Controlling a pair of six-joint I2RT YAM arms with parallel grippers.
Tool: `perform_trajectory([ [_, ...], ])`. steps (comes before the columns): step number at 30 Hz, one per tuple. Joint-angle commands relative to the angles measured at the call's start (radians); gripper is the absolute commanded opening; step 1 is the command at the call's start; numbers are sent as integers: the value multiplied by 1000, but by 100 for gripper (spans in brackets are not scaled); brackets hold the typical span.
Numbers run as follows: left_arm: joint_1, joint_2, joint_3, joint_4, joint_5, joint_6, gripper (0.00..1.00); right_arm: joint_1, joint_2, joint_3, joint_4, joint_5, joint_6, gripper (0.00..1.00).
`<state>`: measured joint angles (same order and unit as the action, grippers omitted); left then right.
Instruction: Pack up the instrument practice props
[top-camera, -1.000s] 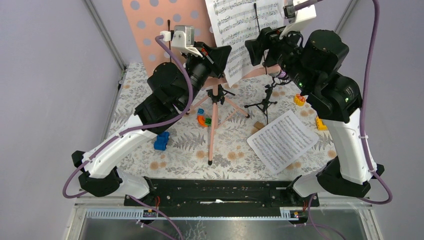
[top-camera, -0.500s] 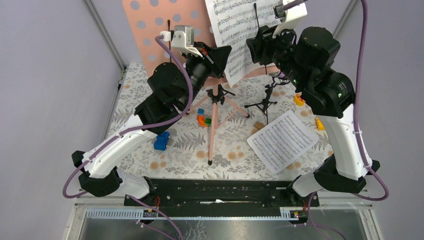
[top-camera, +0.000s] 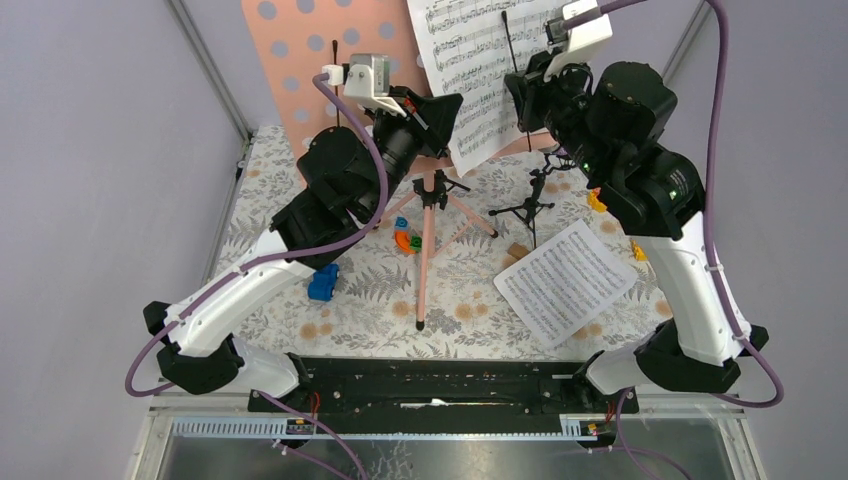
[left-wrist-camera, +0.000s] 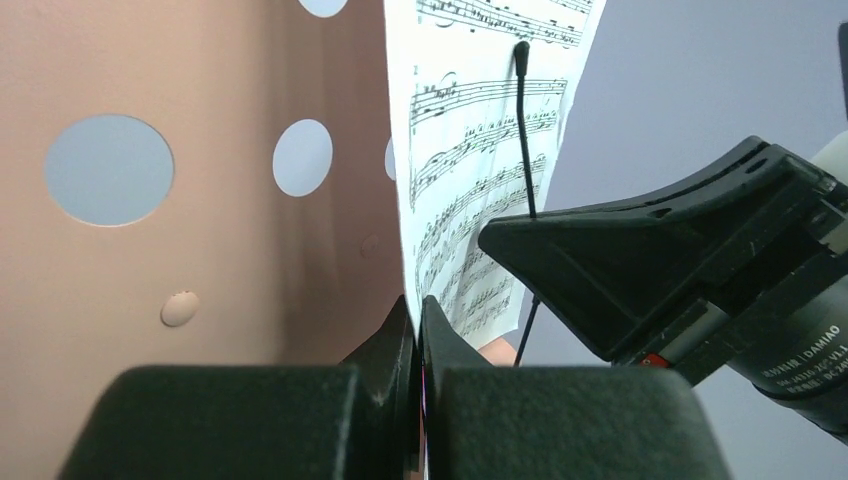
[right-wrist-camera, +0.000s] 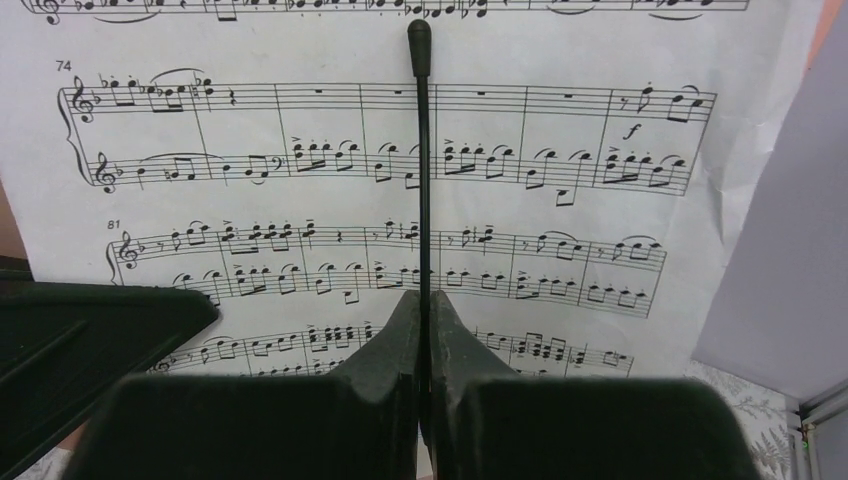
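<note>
right gripper (right-wrist-camera: 424, 305) pinches the retainer wire (right-wrist-camera: 424, 150), left gripper (left-wrist-camera: 418, 312) pressed together on the music page's edge; we fear tugging topples the rack.

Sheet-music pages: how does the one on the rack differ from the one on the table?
The page on the rack stands upright against the pink rack; the page on the table lies flat on the floral cloth. A thin black wire crosses the rack page, with the right gripper shut on it; no gripper touches the table page. Both are white with printed staves.
</note>
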<state>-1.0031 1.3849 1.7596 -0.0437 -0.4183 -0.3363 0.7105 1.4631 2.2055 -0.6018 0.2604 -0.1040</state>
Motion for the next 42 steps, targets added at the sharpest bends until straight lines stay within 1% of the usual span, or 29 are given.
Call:
perform_trajectory([
  [1, -2, -38, -8, 66, -26, 10, 0, -3, -60, -85, 109, -17, -29, 0],
  [7, -2, -64, -27, 84, -64, 19, 0, -2, -116, -196, 210, -2, -25, 0],
  [20, -2, -186, -55, 103, -115, 95, 0, -2, -113, -210, 220, 4, -23, 0],
  [23, -3, -216, -40, 69, -117, 129, 0, -4, -113, -215, 228, 4, -18, 0],
  [24, -2, -225, -29, 50, -118, 140, 0, -3, -114, -216, 227, 2, -16, 2],
  [27, -2, -248, 4, -25, -108, 180, 0, -3, -118, -218, 229, -2, -13, 12],
  [29, -2, -261, 32, -79, -74, 207, 0, -3, -123, -222, 229, -11, -12, 14],
  [32, -2, -274, 86, -186, 13, 250, 0, -3, -145, -242, 228, -53, -8, 22],
  [35, -2, -296, 125, -291, 102, 283, 0, -3, -183, -280, 219, -121, -7, 38],
  [36, -3, -304, 134, -317, 134, 287, 0, -2, -196, -293, 217, -135, -3, 41],
  [38, -2, -317, 145, -360, 192, 296, 0, -2, -227, -322, 215, -156, 8, 46],
  [42, -2, -333, 161, -434, 298, 296, 0, -2, -308, -389, 216, -216, 34, 53],
])
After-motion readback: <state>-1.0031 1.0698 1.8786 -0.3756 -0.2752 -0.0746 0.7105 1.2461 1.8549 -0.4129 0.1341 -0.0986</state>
